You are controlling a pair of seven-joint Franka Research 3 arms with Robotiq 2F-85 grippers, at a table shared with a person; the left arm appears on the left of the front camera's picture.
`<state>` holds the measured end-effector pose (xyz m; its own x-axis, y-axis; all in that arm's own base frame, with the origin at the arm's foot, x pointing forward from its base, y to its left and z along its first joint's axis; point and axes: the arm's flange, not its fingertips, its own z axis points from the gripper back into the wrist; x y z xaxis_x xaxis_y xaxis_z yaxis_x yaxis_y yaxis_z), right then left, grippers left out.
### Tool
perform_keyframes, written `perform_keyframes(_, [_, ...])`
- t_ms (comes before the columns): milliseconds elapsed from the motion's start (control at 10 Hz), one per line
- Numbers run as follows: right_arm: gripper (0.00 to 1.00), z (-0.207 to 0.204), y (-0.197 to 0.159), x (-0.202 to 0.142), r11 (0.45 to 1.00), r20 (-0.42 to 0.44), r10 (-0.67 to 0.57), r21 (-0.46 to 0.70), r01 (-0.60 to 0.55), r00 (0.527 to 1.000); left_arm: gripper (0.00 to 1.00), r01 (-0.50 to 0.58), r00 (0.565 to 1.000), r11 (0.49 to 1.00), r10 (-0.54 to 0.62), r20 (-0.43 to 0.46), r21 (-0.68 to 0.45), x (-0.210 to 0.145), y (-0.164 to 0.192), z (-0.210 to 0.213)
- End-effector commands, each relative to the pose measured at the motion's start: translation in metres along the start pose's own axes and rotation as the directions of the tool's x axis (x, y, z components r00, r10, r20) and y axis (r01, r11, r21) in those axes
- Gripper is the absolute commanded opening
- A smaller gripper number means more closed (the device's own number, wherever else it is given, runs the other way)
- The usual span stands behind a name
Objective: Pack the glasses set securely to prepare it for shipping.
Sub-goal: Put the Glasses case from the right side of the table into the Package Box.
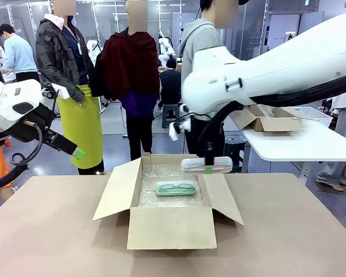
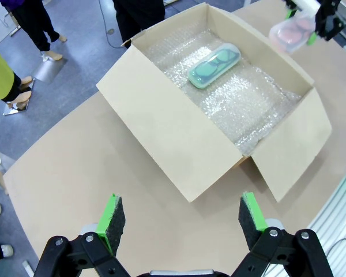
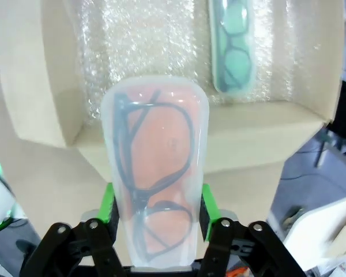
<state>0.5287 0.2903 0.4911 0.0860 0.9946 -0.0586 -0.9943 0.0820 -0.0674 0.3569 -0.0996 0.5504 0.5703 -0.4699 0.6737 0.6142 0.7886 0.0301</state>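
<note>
1. The pink-white case point(image 3: 155, 167) is a flat, rounded-rectangular shell of cloudy, translucent plastic. A dark glasses frame shows through it against a salmon-pink inside.
2. The mint green case point(image 1: 176, 188) has the same flat, rounded shape. It is pale and translucent, and a glasses outline is visible through its lid.
3. The right tool point(image 3: 155, 203) is clamped on the pink-white case. Its green pads point(image 3: 108, 202) press the two long edges near the middle, and the case sticks out about equally on both sides of the fingertips.
4. In the front view the held case hangs level and crosswise beneath the right tool. It is in the air over the far right corner of the open cardboard box point(image 1: 167, 228) and does not touch the rim.
5. The mint green case lies flat on the bubble wrap point(image 2: 242, 104) that lines the box floor. It is below the right tool, beyond one end of the held case and off to one side, and the two cases are well apart.
6. The left tool point(image 2: 181, 219) has its jaws spread wide with nothing between them. It is raised above the desk point(image 1: 57, 231). The box sits ahead of its fingertips, with the mint green case farther on inside the box and well apart from this tool.
</note>
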Motion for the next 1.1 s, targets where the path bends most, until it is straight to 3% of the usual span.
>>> perform_keyframes(0, [0.23, -0.008, -0.009, 0.035, 1.000, -0.021, 0.006, 0.017, -0.005, 1.000, 1.00, 0.007, 1.000, 1.000, -0.007, 0.007, 0.003, -0.002, 0.001, 0.001])
perform_keyframes(400, [0.23, -0.058, -0.022, 0.085, 0.999, 0.013, 0.007, 0.034, -0.007, 1.000, 1.00, 0.007, 1.000, 1.000, -0.007, 0.007, 0.003, -0.002, 0.001, 0.001])
perform_keyframes(1000, [0.23, -0.133, -0.041, 0.109, 0.996, 0.025, -0.003, 0.084, 0.001, 1.000, 1.00, 0.007, 1.000, 1.000, -0.007, 0.007, 0.003, -0.002, 0.001, 0.001])
